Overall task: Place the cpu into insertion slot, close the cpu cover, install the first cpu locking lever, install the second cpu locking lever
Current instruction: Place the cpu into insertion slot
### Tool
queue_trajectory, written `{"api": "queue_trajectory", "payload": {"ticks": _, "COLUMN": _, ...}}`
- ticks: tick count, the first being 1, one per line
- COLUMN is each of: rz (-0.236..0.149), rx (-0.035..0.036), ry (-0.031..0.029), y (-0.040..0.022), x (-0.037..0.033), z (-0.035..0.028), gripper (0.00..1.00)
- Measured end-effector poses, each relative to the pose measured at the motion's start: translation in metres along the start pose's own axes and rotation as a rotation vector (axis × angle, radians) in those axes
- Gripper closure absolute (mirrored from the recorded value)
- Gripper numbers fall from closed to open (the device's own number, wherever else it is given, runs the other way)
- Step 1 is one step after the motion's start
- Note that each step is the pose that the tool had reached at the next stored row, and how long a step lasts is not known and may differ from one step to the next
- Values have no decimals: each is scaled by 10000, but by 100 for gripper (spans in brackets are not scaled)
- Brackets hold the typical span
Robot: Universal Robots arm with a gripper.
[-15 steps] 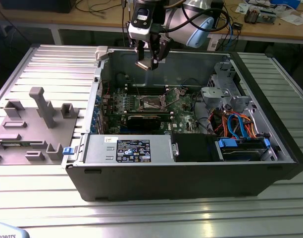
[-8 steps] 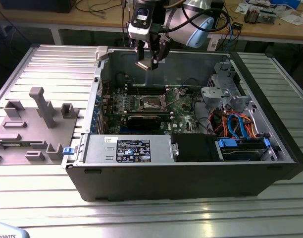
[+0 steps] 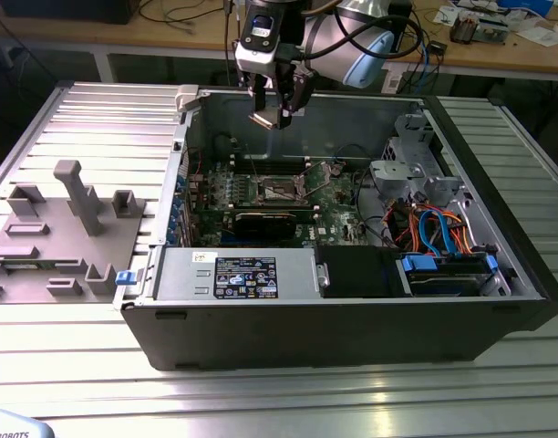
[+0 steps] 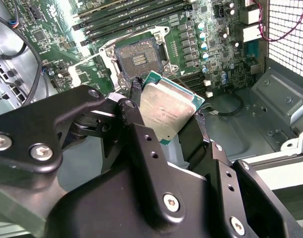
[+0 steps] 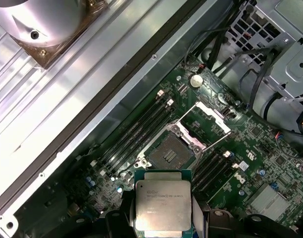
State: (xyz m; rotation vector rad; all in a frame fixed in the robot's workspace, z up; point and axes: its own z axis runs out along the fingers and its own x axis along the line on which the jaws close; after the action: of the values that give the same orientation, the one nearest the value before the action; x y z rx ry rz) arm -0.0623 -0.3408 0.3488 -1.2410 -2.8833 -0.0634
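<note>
Gripping the cpu (image 4: 166,111) by two opposite edges, your end effector (image 4: 167,105) is closed on it. Narrow black fingertips (image 4: 135,88) pinch the green rim, and the silver lid face shows in both wrist views. Jaws stand just as far apart as the chip is wide, with nothing else between them.

The chip hangs in the air, clear of the board. The insertion slot (image 4: 140,59) sits below the end effector and a little ahead of it, contacts bare, not yet filled. The cpu cover (image 5: 209,118) looks swung up on the far side of the slot from the end effector. It's probably fully open, though the angle makes that hard to confirm.

Handling, as a judgement: treat the chip as light, rigid and thin. Its smooth metal lid could slip if the pinch is off-centre. The underside pads and socket pins are fragile, so hold by the edges only, as you do now, and keep it level.

In the exterior view your end effector (image 3: 276,108) hovers high over the motherboard (image 3: 334,196), above the open computer case (image 3: 352,319) resting on the ribbed bench (image 3: 97,365).
</note>
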Motion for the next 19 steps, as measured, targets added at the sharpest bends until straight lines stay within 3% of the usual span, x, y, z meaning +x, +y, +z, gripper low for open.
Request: {"api": "queue_trajectory", "payload": {"ticks": 19, "rz": 174, "rx": -3, "ry": -6, "y": 0, "x": 0, "z": 0, "gripper": 45}}
